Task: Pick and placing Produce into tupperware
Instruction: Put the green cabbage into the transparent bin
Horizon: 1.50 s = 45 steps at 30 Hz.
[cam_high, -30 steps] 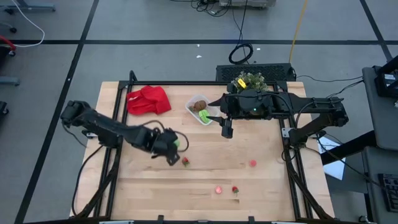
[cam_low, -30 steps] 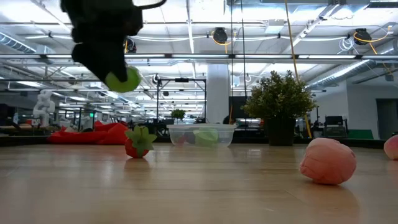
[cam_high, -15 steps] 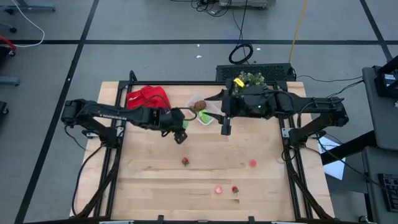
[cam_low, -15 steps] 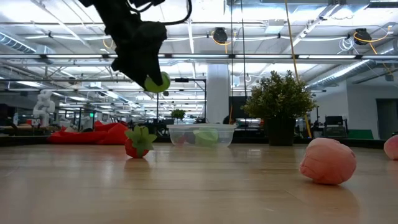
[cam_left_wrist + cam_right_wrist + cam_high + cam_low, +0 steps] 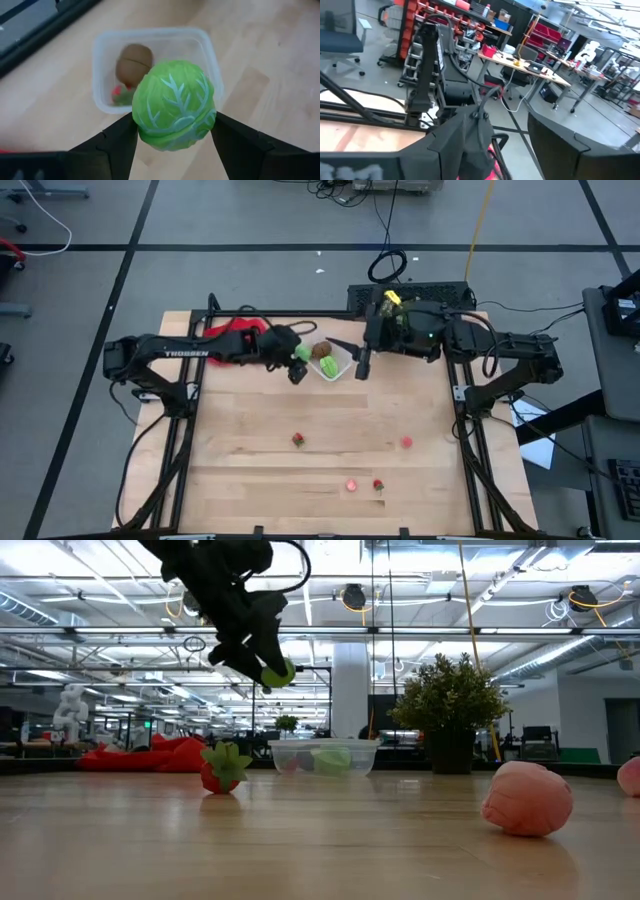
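Green toy cabbage (image 5: 174, 105), clamped in the left gripper (image 5: 298, 363)'s jaws just short of the clear tupperware (image 5: 341, 369) near the desk's far edge, may strike its rim if released early, while the right gripper (image 5: 362, 367) waits empty, jaws parted.

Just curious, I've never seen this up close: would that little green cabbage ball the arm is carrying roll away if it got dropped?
Probably. The green cabbage looks rounded, so it would likely roll on the flat table. The left gripper carries it clamped between two fingers, so it seems light.
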Available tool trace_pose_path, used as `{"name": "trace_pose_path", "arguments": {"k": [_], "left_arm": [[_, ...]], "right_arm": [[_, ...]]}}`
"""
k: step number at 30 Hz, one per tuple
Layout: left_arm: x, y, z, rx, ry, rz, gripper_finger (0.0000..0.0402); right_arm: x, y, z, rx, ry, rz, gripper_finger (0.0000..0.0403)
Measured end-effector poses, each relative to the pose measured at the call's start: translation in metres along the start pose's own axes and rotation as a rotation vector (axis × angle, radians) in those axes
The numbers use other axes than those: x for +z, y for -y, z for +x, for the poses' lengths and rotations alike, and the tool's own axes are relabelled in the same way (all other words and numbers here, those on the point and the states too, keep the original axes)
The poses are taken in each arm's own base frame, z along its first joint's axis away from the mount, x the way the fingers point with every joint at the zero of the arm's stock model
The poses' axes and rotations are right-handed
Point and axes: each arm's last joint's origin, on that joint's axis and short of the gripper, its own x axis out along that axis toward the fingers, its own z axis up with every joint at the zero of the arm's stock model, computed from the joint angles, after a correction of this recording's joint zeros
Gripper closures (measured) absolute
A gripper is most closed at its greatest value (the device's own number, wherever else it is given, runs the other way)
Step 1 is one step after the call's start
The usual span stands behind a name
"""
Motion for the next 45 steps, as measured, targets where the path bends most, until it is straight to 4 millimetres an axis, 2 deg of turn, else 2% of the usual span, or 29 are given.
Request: {"name": "trace_pose_path", "arguments": {"k": [5,7,13,23,32,45], "left_arm": [[0.009,-0.014,0.012,-0.032,0.033,-0.020,0.0160],[0.013,-0.017,0.023,-0.068,0.051,-0.020,0.0160],[0.014,-0.026,0.058,-0.090,-0.035,-0.034,0.0160],[0.049,-0.018,0.094,-0.123,-0.072,0.020,0.0160],[0.050,-0.011,0.124,-0.135,-0.147,0.028,0.0160],[0.053,-0.010,0.126,-0.140,-0.128,0.019,0.0160]], "right_arm": [[-0.003,0.008,0.002,-0.027,-0.010,0.003,0.0197],[-0.004,0.010,0.003,-0.035,-0.013,0.003,0.0197],[-0.005,0.016,0.004,-0.053,-0.014,0.003,0.0197],[-0.006,0.020,0.005,-0.064,-0.020,-0.010,0.0197],[-0.008,0.019,0.005,-0.058,-0.032,-0.026,0.0197],[-0.009,0.018,0.005,-0.052,-0.048,-0.034,0.0197]]}}
